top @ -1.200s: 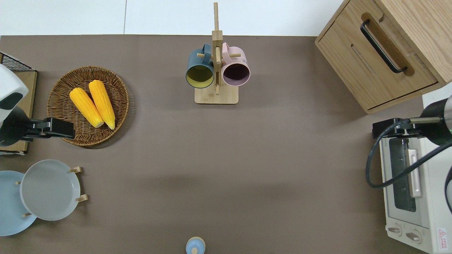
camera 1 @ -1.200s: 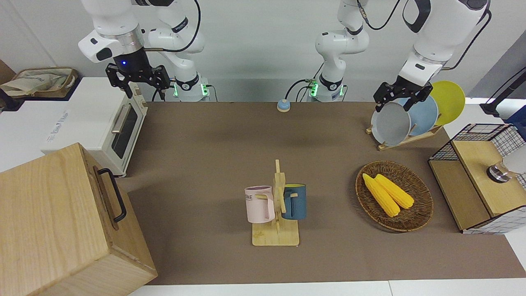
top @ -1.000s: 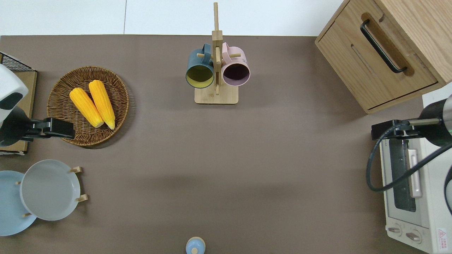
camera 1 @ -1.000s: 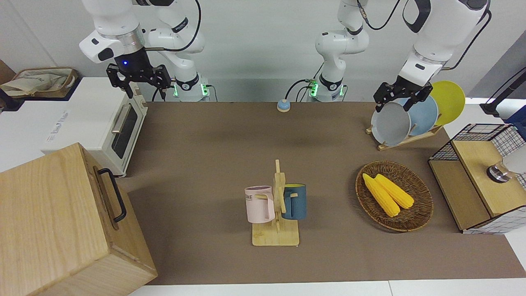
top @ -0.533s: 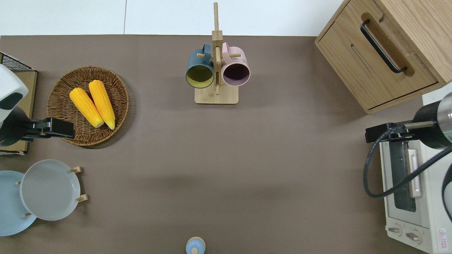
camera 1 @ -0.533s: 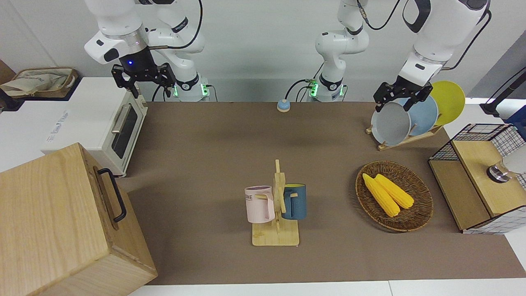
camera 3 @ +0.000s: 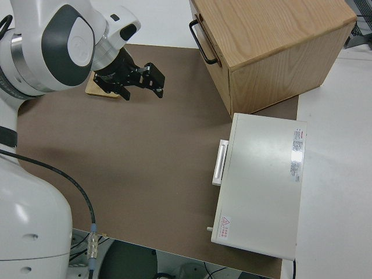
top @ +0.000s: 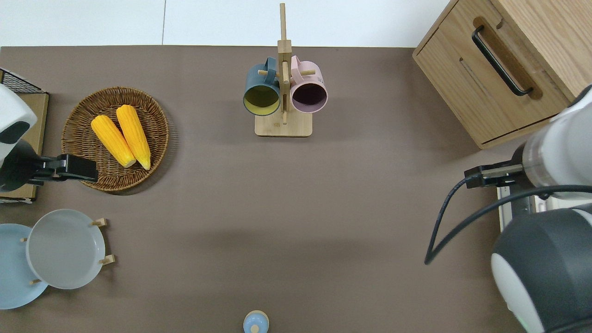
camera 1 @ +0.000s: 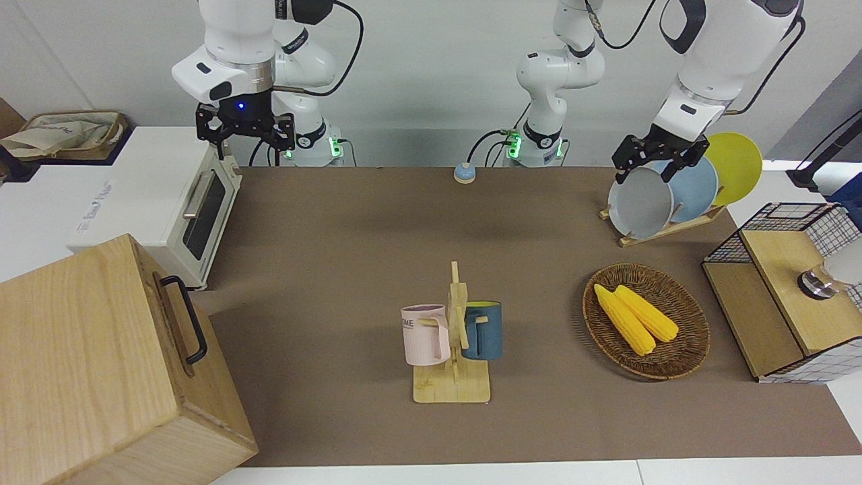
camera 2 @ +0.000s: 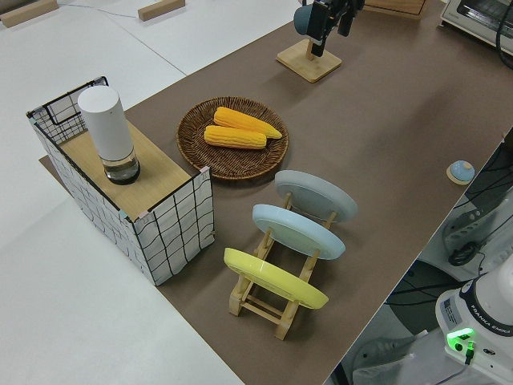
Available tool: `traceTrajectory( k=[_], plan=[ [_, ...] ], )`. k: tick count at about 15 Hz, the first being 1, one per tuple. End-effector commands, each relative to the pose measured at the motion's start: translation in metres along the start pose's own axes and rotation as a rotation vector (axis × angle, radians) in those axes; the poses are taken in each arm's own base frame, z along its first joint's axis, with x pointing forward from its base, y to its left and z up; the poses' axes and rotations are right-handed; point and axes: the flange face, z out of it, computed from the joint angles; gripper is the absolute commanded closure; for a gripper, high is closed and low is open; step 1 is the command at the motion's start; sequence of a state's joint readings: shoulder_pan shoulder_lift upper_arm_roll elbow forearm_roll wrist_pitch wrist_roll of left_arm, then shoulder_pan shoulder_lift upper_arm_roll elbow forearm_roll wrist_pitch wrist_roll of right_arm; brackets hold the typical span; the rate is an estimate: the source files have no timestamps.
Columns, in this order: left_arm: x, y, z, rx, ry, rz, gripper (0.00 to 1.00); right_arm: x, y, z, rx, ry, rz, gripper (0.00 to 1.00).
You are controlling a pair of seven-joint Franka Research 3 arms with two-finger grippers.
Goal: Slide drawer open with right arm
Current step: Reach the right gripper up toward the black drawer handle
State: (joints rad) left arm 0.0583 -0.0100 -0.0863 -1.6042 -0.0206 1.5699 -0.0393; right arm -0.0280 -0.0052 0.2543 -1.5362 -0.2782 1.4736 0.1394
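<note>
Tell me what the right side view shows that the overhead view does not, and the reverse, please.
Only the right side view shows the whole top of the white toaster oven.

Only the overhead view shows the wicker basket with two corn cobs, the mug tree with a blue and a pink mug, the plates in their rack, and the left gripper of the parked arm.

Both show the wooden cabinet with the drawer shut, its black bar handle untouched, and the brown table mat.
</note>
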Motion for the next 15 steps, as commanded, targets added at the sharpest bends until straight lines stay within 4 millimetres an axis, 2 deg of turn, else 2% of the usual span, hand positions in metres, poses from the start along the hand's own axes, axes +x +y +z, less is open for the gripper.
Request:
traceTrajectory(
  k=[1, 3, 6, 7, 9, 15],
  plan=[
    [-0.004, -0.001, -0.002, 0.012, -0.008, 0.007, 0.00, 0.017, -0.034, 0.025, -0.159, -0.014, 0.013, 0.025],
    [-0.004, -0.001, -0.002, 0.012, -0.006, 0.008, 0.00, 0.030, -0.054, 0.041, -0.303, -0.004, -0.016, 0.025],
    [-0.004, -0.001, -0.002, 0.012, -0.008, 0.008, 0.00, 0.048, -0.054, 0.059, -0.486, 0.014, -0.063, 0.025],
    [-0.004, 0.000, -0.002, 0.012, -0.006, 0.008, 0.00, 0.052, -0.065, 0.065, -0.523, 0.020, -0.087, 0.025],
    [-0.004, -0.001, -0.002, 0.012, -0.006, 0.007, 0.00, 0.062, -0.070, 0.081, -0.610, 0.026, -0.107, 0.025],
    [-0.004, -0.001, -0.002, 0.012, -0.008, 0.007, 0.00, 0.079, -0.079, 0.104, -0.770, 0.058, -0.132, 0.023]
  ],
)
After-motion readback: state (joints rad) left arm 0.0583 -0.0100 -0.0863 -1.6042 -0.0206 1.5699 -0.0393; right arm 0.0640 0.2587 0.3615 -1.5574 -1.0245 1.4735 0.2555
